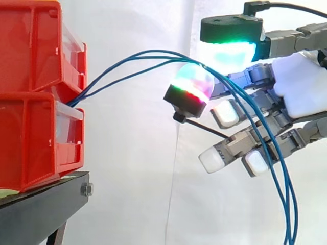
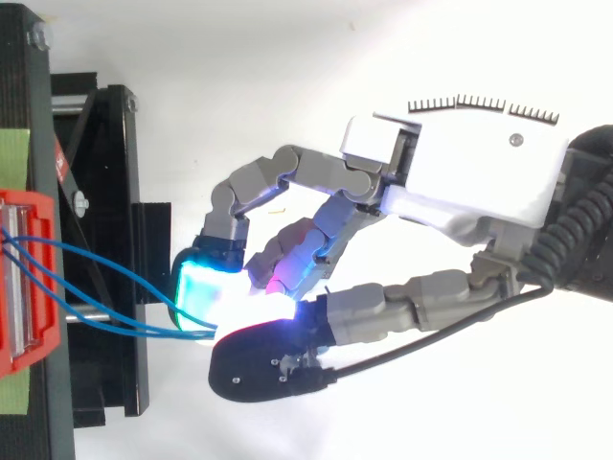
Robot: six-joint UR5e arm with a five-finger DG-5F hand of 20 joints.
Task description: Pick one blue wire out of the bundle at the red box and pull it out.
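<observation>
The hand (image 1: 301, 87) sits at 3 o'clock in the side view, with the stacked red bins (image 1: 30, 76) over at 9 o'clock on the black stand (image 1: 41, 209). The blue wires (image 1: 153, 51) come out of the gap between the upper and lower bin and arc up toward 1 o'clock. They run in between two glowing pads: a green-cyan one (image 1: 227, 53) on top and a multicoloured one (image 1: 191, 84) just below it.

From the top view those two pads are pressed toward each other with the wires going in between them, so it's a pinch. It looks like more than one strand in there, but I can't tell exactly how many.

The other fingers (image 1: 225, 113) are loosely bent underneath, white-tipped. Past the pinch the wires droop across them and leave at 5 o'clock, in front of the white curtain (image 1: 138, 178).
</observation>
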